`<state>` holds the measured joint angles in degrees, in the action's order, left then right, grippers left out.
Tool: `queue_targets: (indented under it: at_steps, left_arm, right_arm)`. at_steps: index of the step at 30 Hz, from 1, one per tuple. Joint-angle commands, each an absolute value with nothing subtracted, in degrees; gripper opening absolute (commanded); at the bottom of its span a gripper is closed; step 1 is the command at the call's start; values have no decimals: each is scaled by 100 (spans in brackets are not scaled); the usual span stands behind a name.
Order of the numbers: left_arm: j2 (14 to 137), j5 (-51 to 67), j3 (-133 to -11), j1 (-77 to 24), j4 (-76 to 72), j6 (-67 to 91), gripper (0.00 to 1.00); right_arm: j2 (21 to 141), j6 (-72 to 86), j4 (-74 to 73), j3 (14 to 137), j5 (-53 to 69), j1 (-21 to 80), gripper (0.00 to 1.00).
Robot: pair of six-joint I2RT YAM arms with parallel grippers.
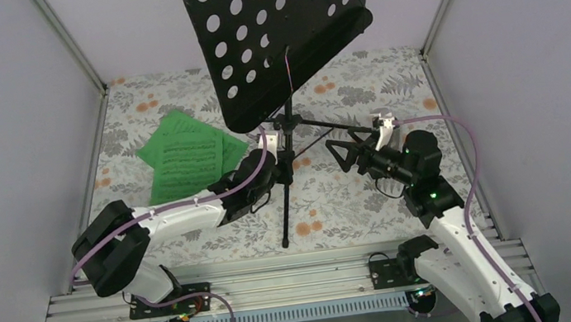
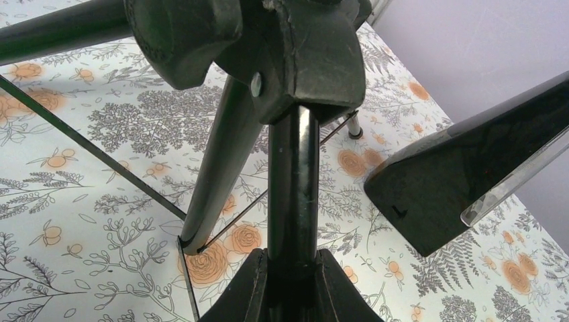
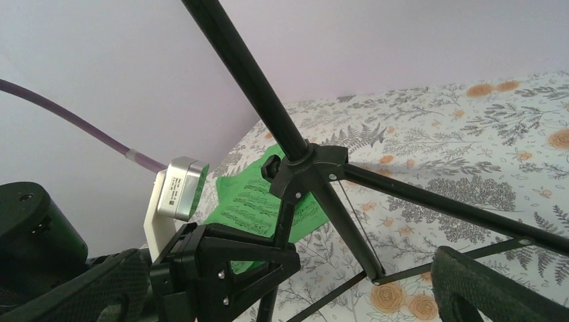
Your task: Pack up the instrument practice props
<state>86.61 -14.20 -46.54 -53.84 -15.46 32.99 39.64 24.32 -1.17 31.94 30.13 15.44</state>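
Observation:
The black tripod music stand (image 1: 281, 28) stands mid-table with its hole-punched desk tilted high. My left gripper (image 1: 279, 170) is slightly open around the stand's centre pole (image 2: 293, 181) just below the leg hub (image 3: 308, 168); the wrist view shows the pole between its fingers (image 2: 293, 258). My right gripper (image 1: 346, 155) is open and empty, to the right of the pole, its fingers wide apart. The green music sheets (image 1: 185, 153) lie flat on the table to the left, also seen in the right wrist view (image 3: 258, 204). The metronome is out of view.
A floral cloth (image 1: 354, 202) covers the table. Grey walls with metal posts (image 1: 71, 47) close in the left, right and back. An aluminium rail (image 1: 281, 282) runs along the near edge. The tripod legs (image 1: 286, 223) spread over the table's middle. Purple cables (image 1: 464, 146) trail from both arms.

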Motion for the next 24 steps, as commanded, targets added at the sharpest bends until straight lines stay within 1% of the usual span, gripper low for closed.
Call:
queue_targets:
  at_steps: [1, 4, 5, 7, 11, 13, 16, 18, 21, 24]
  left_arm:
    - [8598, -1704, -4770, -5357, -1456, 3675, 18]
    - [8554, -1656, -4794, -5353, -1541, 3540, 43]
    - [8530, -1622, -4788, -5349, -1572, 3482, 50]
    - [8466, -1574, -4774, -5338, -1594, 3345, 59]
    - [8150, -1380, -4574, -5308, -1687, 2990, 72]
    - [7850, -1271, -4356, -5225, -1736, 2835, 76]
    - [7324, -1234, -3867, -5048, -1772, 2636, 78]
    - [6916, -1009, -3477, -4858, -1948, 2467, 79]
    - [6499, 94, -3058, -4310, -2340, 2081, 82]
    - [6367, 1333, -2877, -3741, -2778, 1674, 82]
  right_arm:
    - [3990, 2550, -109, 3238, 2932, 1618, 100]
    - [3975, 2575, -90, 3233, 2956, 1619, 100]
    - [3982, 2573, -102, 3226, 2953, 1620, 100]
    - [3993, 2575, -84, 3217, 2948, 1617, 100]
    - [4034, 2590, -10, 3216, 2955, 1618, 100]
    - [4045, 2601, 35, 3219, 2981, 1617, 100]
    - [4062, 2565, 21, 3296, 3034, 1618, 100]
    - [4054, 2537, -11, 3336, 3048, 1620, 100]
    - [4039, 2532, -42, 3372, 3072, 1622, 100]
    - [4066, 2468, -88, 3430, 3128, 1625, 100]
